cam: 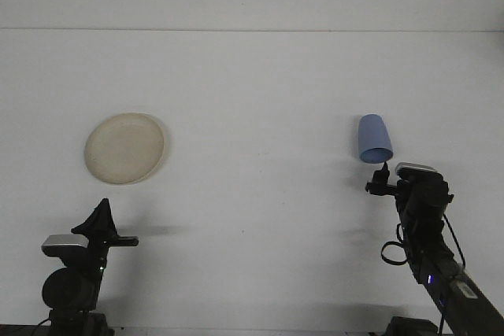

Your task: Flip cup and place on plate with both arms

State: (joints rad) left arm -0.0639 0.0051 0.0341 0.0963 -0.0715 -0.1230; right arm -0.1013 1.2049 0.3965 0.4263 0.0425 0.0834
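A blue cup [374,138] lies on its side on the white table at the right, its mouth toward me. A cream plate [125,147] rests flat at the left. My right gripper [383,172] sits just in front of the cup's mouth, its dark fingers pointing at the rim. My left gripper [101,216] is parked low at the left, in front of the plate and well apart from it.
The white table [252,100] runs back to a pale wall. Cables loop beside the right arm [425,234] near the bottom right.
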